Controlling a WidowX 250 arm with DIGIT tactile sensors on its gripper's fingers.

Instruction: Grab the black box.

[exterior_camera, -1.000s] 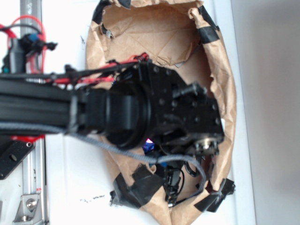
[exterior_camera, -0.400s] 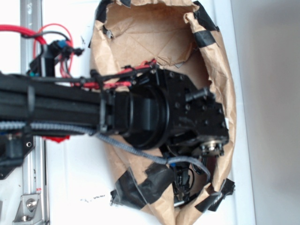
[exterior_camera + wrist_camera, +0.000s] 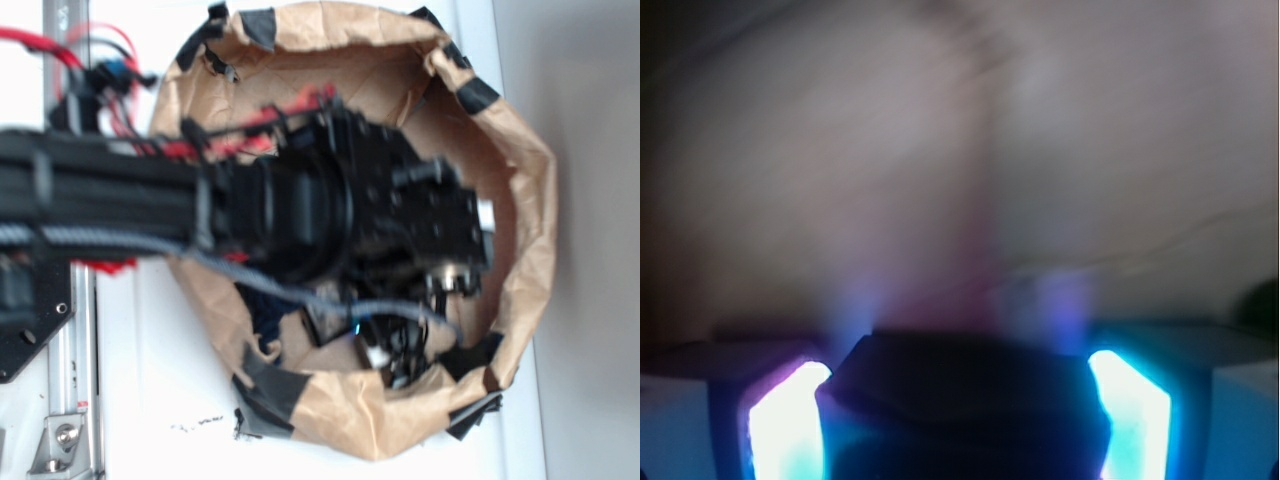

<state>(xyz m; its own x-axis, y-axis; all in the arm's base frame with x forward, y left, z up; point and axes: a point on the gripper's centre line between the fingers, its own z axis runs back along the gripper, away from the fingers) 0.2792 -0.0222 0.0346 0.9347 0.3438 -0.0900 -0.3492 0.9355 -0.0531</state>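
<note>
Robot lab bench, white tabletop point(image 3: 150, 380), metal mounting rail point(image 3: 65, 400) at left, taped brown paper enclosure point(image 3: 520, 230), exposed red wiring point(image 3: 100, 50)

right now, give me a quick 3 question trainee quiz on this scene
1. True or false: in the wrist view the black box sits between the glowing fingers.
2. In the exterior view the arm reaches into: A) a metal tray B) a brown paper bag C) a plastic bin
3. What marks the bag's rim?

Key: 1 true. 2 B. 3 black tape patches.
</note>
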